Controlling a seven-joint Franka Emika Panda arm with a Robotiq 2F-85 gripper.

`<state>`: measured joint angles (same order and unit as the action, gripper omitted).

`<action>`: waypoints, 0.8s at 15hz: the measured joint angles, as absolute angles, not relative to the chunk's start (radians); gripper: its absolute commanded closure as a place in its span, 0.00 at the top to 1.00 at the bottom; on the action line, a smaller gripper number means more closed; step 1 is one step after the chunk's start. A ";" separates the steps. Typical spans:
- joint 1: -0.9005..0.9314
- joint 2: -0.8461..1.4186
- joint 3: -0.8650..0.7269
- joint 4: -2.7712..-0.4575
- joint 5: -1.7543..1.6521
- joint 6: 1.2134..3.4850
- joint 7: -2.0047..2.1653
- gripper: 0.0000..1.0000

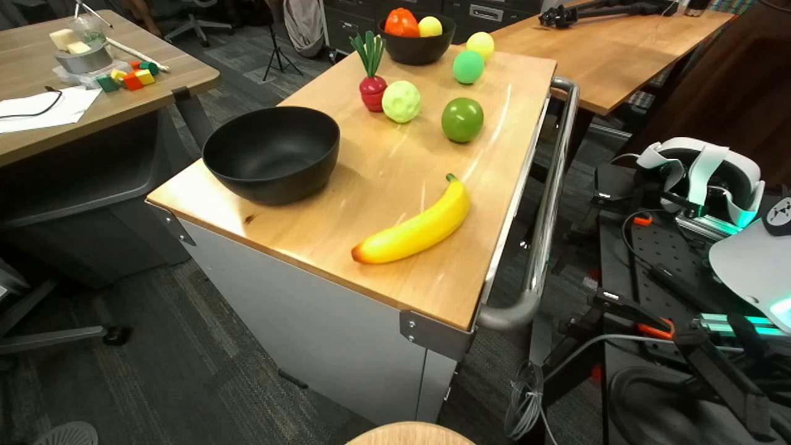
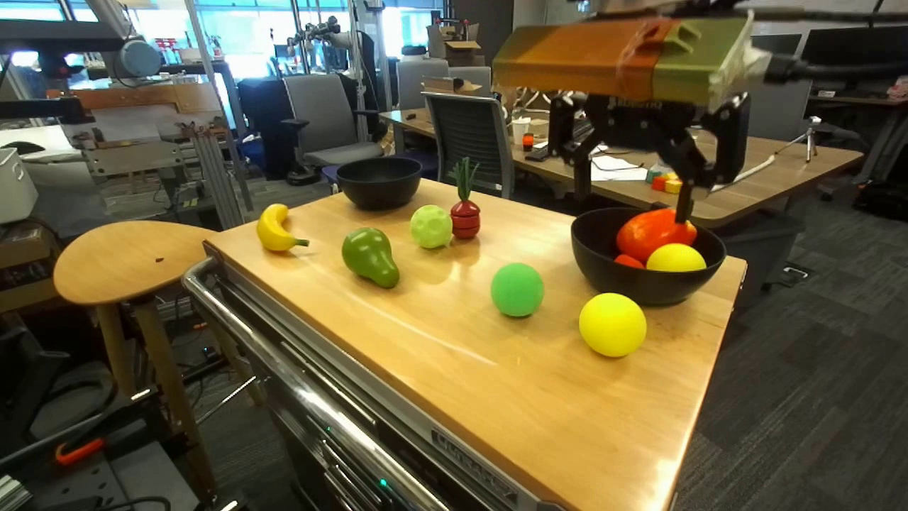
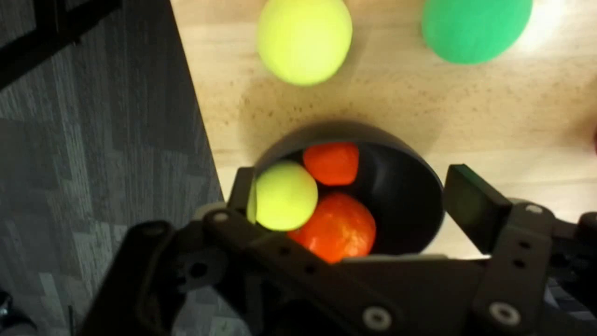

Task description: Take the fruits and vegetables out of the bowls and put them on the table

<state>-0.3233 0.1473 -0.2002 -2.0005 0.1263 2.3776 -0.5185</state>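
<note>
While the hand point(image 2: 633, 204), seen in an exterior view, hangs above a black bowl point(image 2: 603, 273) at the right end of the worktop point(image 2: 440, 319), its two fingers point(image 2: 582, 177) stand spread, well apart. Inside that bowl a large orange-red piece point(image 2: 642, 233) rests with a yellow round piece point(image 2: 675, 260) on its near side, and a smaller red piece point(image 3: 332, 163) lies low to the left; in the wrist view one finger overlaps the edge of the yellow round piece, though whether they touch I cannot tell. On the worktop, just beside the bowl and nearer, sits a yellow ball point(image 2: 613, 325), with a green ball point(image 2: 517, 289) to its left, apart from it. Farther left a glossy green pear-shaped fruit point(image 2: 369, 254) lies toward the near side, and beyond it is a pale green lumpy ball point(image 2: 430, 226) with a red radish point(image 2: 465, 218) close on its right, upright, its green top uppermost. Near the left end is a banana point(image 2: 274, 228), its stem pointing right, and at the far left corner stands a second black bowl point(image 2: 379, 193). In both exterior views a metal bar handle point(image 1: 552, 198) runs along one side of the worktop; a round wooden stool point(image 2: 128, 259) stands just past the left end.
</note>
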 measured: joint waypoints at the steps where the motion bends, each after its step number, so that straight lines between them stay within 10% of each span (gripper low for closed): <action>1: -0.323 0.148 -0.190 -1.975 0.149 2.377 -0.559 1.00; 12: -0.325 0.233 -0.171 -1.884 0.201 2.382 -0.632 1.00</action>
